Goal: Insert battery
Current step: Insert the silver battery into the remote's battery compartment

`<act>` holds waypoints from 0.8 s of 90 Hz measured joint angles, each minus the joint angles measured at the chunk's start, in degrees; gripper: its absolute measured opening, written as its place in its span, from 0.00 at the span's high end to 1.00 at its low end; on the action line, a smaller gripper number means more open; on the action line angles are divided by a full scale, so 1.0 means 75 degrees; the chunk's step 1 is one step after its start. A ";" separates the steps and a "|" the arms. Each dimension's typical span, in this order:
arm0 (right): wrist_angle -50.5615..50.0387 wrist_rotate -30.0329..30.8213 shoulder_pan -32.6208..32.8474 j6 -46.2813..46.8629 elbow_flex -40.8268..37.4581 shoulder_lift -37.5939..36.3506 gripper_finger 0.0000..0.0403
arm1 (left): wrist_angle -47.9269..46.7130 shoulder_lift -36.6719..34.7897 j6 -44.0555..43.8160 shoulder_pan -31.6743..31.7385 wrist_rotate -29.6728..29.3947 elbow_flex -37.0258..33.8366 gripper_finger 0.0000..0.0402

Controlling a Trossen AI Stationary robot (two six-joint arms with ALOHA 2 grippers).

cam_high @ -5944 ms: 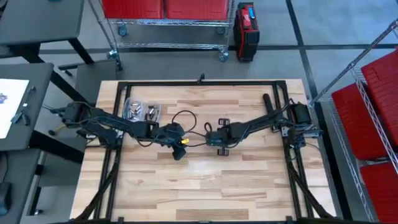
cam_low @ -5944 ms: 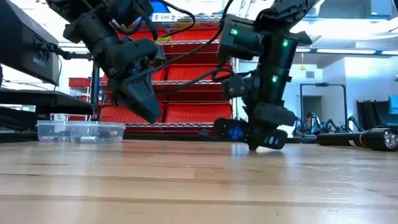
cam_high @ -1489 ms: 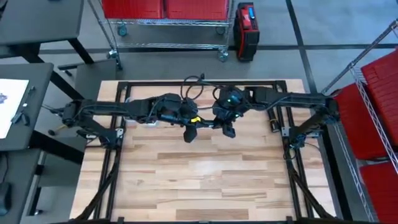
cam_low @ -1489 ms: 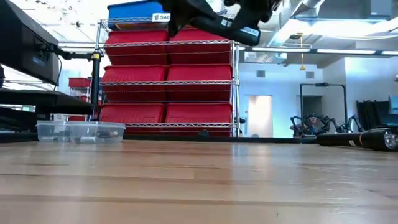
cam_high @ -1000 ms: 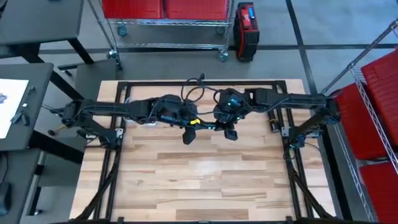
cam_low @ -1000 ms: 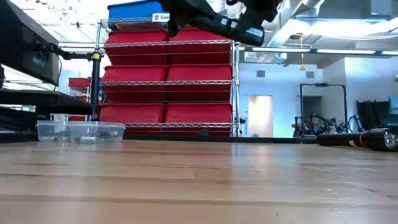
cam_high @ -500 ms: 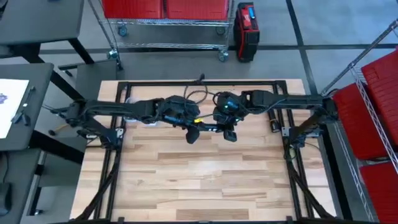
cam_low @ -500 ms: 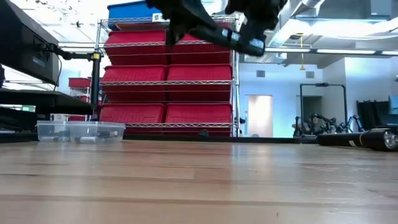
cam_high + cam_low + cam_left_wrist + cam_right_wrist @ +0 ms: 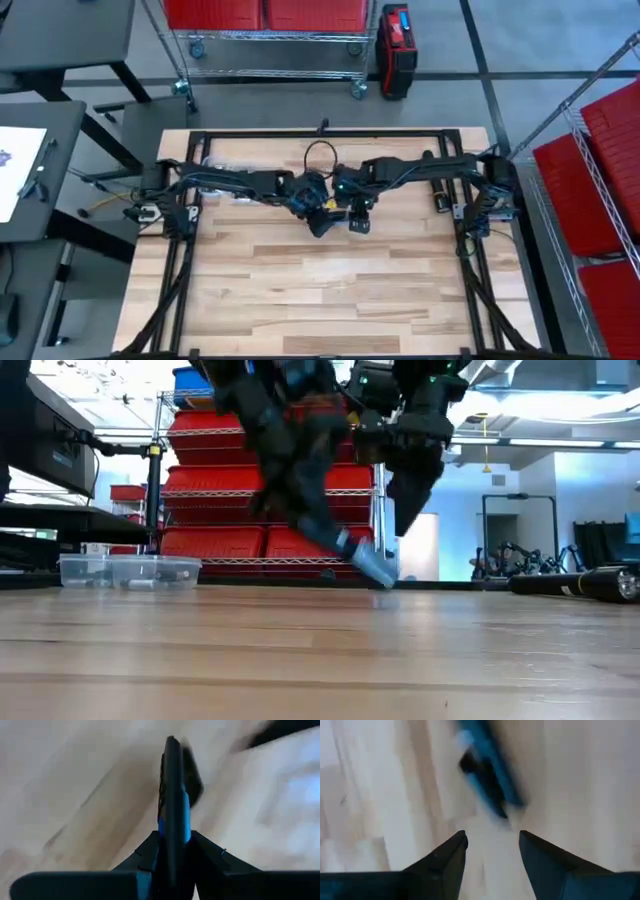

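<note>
Left gripper (image 9: 172, 845) pinches a slim dark device (image 9: 171, 795) edge-on near the table's (image 9: 300, 300) centre, your right gripper (image 9: 490, 845) hangs spread and empty at its three o'clock, and no battery shows, so I judge insertion either finished or unverifiable.

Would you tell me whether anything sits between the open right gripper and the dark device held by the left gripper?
Nothing visible does: the right gripper is open, with only bare table between its fingers and the device clamped in the left gripper.
</note>
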 joint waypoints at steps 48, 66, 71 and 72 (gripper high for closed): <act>-0.0298 -0.0017 0.0131 0.0720 0.0009 -0.1559 0.57 | 0.2602 -0.0017 -0.0642 0.0298 0.2199 -0.1443 0.86; -0.0145 0.0287 0.0414 0.1126 0.0015 -0.2116 0.57 | 0.3711 -0.0035 -0.1361 0.0293 0.2609 -0.2281 0.86; -0.0071 0.0364 0.0492 0.1169 0.0015 -0.2187 0.57 | 0.3806 -0.0041 -0.1340 0.0293 0.2503 -0.2459 0.86; -0.0056 0.0369 0.0500 0.1175 0.0015 -0.2197 0.57 | 0.3821 -0.0049 -0.1340 0.0293 0.2464 -0.2496 0.86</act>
